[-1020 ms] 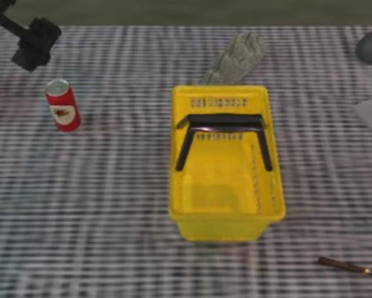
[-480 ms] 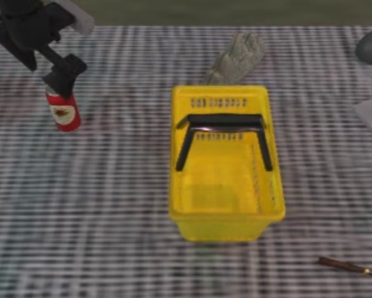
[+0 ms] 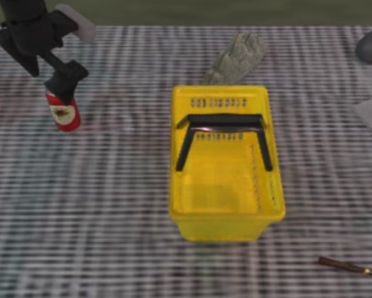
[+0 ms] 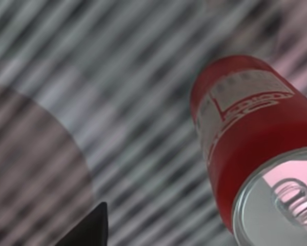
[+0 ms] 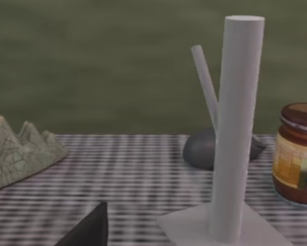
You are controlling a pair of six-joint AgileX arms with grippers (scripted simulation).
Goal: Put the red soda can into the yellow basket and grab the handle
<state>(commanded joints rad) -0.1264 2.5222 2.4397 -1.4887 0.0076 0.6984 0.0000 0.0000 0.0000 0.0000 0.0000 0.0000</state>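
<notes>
Left gripper [image 3: 65, 79] hung right over the top of the red soda can [image 3: 64, 112], far out on the table's left side — whether the fingers were spread or pinching could not be told. Stood upright on the checked tablecloth [image 3: 111, 205], that can, pale label facing the camera, well apart from the yellow basket [image 3: 225, 220]. Seen close from the left wrist: silver top and red wall of the can [image 4: 256, 138], cloth behind, one dark fingertip [image 4: 91, 225] off to the side and not touching it. Sat mid-table, the basket, nothing inside, with the handle [image 3: 223, 120] folded down across its far half. Lay just behind the basket — a grey-green crumpled object [image 3: 238, 57]. Rested near the front right corner, a brown stick-like tool [image 3: 347, 267]. Out of the top view, the right arm; grey post [image 5: 235, 128] and jar [image 5: 298, 152] in its wrist view.
</notes>
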